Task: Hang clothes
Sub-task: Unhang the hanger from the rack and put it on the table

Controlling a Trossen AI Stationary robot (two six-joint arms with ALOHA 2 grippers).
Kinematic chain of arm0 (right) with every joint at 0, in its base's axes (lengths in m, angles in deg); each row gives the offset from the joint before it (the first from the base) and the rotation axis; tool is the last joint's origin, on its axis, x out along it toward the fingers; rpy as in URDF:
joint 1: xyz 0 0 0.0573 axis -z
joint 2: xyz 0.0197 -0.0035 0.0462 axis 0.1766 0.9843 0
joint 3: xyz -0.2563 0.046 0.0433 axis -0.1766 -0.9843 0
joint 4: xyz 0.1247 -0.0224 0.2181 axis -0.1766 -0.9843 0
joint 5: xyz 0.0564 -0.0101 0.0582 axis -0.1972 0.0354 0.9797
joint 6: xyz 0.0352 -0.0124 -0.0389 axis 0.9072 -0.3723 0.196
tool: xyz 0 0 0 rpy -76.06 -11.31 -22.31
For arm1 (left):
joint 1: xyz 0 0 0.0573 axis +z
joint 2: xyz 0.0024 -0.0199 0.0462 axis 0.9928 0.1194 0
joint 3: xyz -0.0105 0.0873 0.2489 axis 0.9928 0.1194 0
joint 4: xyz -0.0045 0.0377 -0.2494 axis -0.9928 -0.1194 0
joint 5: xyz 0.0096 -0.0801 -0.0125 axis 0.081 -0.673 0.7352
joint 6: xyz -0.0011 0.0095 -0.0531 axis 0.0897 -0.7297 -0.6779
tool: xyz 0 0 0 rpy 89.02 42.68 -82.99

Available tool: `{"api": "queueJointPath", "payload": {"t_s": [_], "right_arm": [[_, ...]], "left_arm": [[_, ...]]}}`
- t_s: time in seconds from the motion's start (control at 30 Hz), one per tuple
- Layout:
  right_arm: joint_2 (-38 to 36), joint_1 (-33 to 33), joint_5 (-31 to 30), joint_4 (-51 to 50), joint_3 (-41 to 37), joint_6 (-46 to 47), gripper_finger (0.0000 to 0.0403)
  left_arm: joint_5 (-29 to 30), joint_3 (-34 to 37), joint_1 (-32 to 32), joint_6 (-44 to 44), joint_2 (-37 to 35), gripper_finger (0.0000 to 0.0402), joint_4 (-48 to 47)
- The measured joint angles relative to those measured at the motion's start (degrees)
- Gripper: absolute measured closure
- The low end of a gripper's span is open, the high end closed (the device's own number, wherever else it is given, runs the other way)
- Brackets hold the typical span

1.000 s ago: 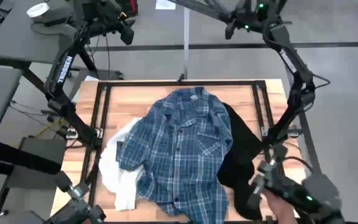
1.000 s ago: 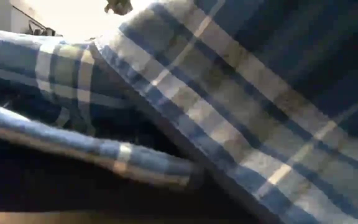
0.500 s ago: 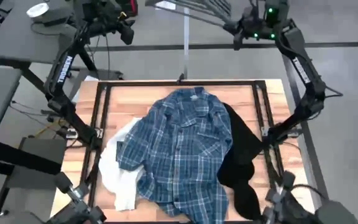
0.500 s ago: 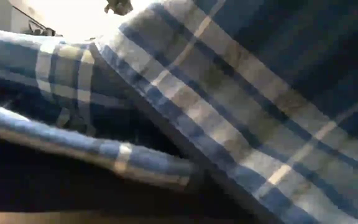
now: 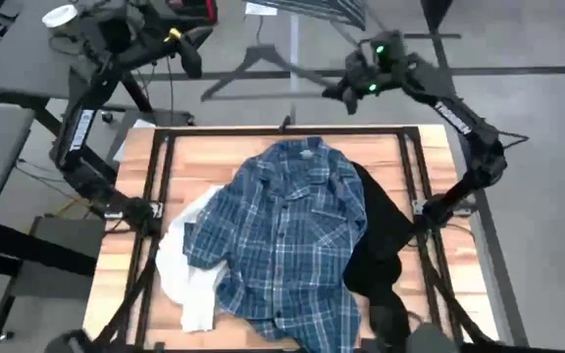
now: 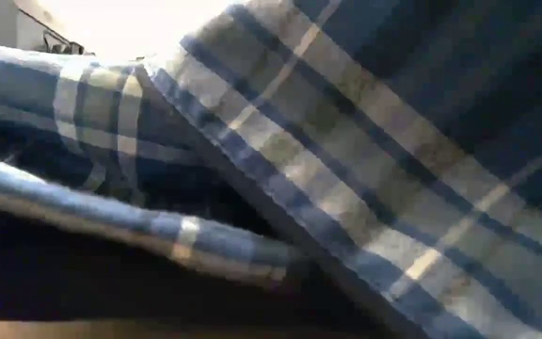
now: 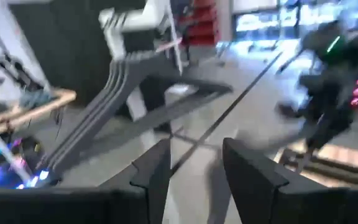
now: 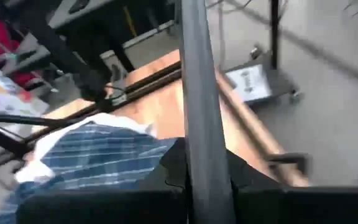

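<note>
The blue-and-white plaid shirt (image 5: 287,240) lies spread on the wooden table and fills the low view (image 6: 346,169). The black top (image 5: 381,245) lies under its right side, the white top (image 5: 184,265) under its left. My right gripper (image 5: 336,91) is beyond the table's far edge, shut on a dark thin hanger (image 5: 263,74) in the air. My left gripper (image 5: 189,54) is open and empty beyond the far left corner, its fingers (image 7: 160,171) apart. My right gripper holds the hanger by the end of its right arm (image 5: 324,86). In the right wrist view the dark bar (image 8: 197,112) runs between the two fingers and on past them. The hanger is lifted clear, above the floor beyond the table's far edge.
A rack with several more hangers (image 5: 312,12) stands beyond the far edge. A dark metal frame (image 5: 160,196) runs around the table's sides. A side table with a white bowl (image 5: 59,15) is at the far left.
My right gripper has swung from the rack toward the left and the table's far edge, bringing one hanger away with it. My left arm has risen a little. A person's hand at the near right corner has drawn back.
</note>
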Motion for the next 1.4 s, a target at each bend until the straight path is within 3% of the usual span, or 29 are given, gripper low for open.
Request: {"api": "queueJointPath", "payload": {"t_s": [0.23,0.47,0.8,1.17,1.4], "right_arm": [[0.01,-6.91,0.36,16.17,-16.5,10.21,0.0384],[0.02,-9.42,-0.7,24.92,-24.2,16.25,0.0344],[-0.26,-9.67,0.8,22.07,-24.6,17.8,0.0328],[-4.7,-4.8,0.93,13.68,-22.95,7.53,0.0229],[-8.33,1.84,0.51,16.62,-16.99,6.48,0.0218]], "left_arm": [[0.02,0.0,-2.1,-1.49,-0.18,0.0271,-2.2],[0.11,0.0,-2.28,-0.95,-0.12,0.0271,-3.12],[0.09,0.0,-2.3,-1.17,-0.11,0.0271,-3.66],[0.08,0.0,-2.3,0.6,-0.11,0.0271,-6.22],[1.01,0.0,-2.3,2.95,-0.11,0.0271,-6.11]]}}
